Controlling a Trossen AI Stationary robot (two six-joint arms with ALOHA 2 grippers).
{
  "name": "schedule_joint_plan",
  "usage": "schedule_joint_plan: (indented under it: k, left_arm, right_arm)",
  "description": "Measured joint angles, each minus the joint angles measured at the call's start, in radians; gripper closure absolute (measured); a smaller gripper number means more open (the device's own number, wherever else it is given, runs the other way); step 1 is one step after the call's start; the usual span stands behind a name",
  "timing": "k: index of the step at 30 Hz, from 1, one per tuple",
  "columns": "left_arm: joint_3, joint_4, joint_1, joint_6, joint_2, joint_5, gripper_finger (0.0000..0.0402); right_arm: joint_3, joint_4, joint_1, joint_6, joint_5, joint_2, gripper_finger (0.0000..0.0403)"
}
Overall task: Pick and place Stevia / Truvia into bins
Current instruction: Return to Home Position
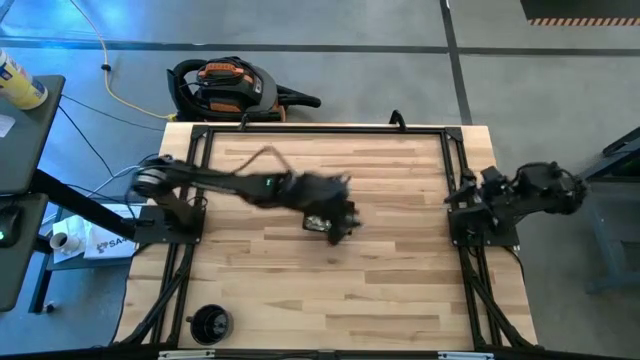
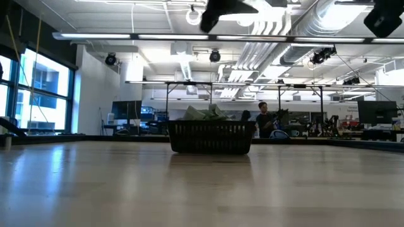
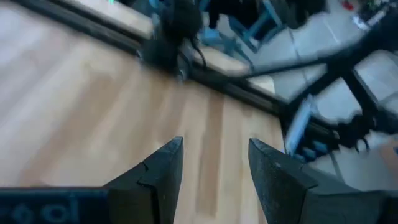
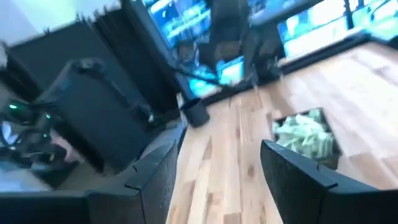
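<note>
Stevia sachets lie heaped, pale green and white, inside the black tray, which stands near the centre of the table. Nearest item first: my left gripper is part open with nothing between its fingers, and its wrist view shows only bare boards and the table edge beyond. In the high view this gripper hangs at mid-frame directly over the tray and covers most of it, so the tray's long axis cannot be read from above. The low view presents one broad mesh wall, with sachets piled above the rim. Finding: the tray lies beneath the left fingers and apart from them, and the left arm's base sits at the frame's left. I judge the withdrawal should run upward and leftward, away from the heap. Farther off, my right gripper, likewise part open and empty, waits folded at the frame's right, well apart from the tray.
</note>
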Motion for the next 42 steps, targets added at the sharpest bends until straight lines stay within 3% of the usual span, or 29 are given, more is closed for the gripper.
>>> schedule_joint_plan:
  k: [2, 6, 10, 15, 20, 24, 29, 37, 42]
  left_arm:
    - [-0.157, 0.1, -0.027, -0.011, -0.083, -0.016, 0.0186]
    - [-0.406, 0.25, -0.077, 0.011, -0.339, -0.121, 0.0185]
    - [-0.627, 0.3, -0.121, -0.025, -0.518, -0.236, 0.0185]
    - [-0.856, 0.32, -0.152, -0.035, -0.774, -0.252, 0.0185]
    - [-1.069, 0.204, -0.144, -0.072, -1.003, -0.238, 0.0185]
    - [-1.162, 0.072, -0.143, -0.112, -1.185, -0.243, 0.0185]
    - [-1.187, -0.001, -0.143, -0.103, -1.311, -0.257, 0.0185]
    - [-1.184, 0.042, -0.143, -0.1, -1.416, -0.376, 0.0185]
    - [-1.183, 0.01, -0.143, -0.047, -1.44, -0.352, 0.0185]
  right_arm:
    - [0.001, -0.018, -0.001, -0.006, 0.02, -0.058, 0.0181]
    - [0.038, -0.075, 0.0, -0.04, 0.039, -0.042, 0.0181]
    - [0.034, -0.102, 0.0, -0.034, 0.203, -0.019, 0.0181]
    - [0.033, -0.104, 0.0, 0.034, 0.308, -0.018, 0.0181]
    - [0.035, -0.124, 0.0, -0.009, 0.304, -0.02, 0.0181]
    - [0.035, -0.117, 0.0, -0.068, 0.314, -0.022, 0.0181]
    - [0.036, -0.026, -0.001, 0.048, 0.403, -0.02, 0.0181]
    - [0.036, -0.021, -0.001, -0.057, 0.382, -0.02, 0.0181]
    - [0.041, -0.091, 0.0, -0.121, 0.364, -0.061, 0.0181]
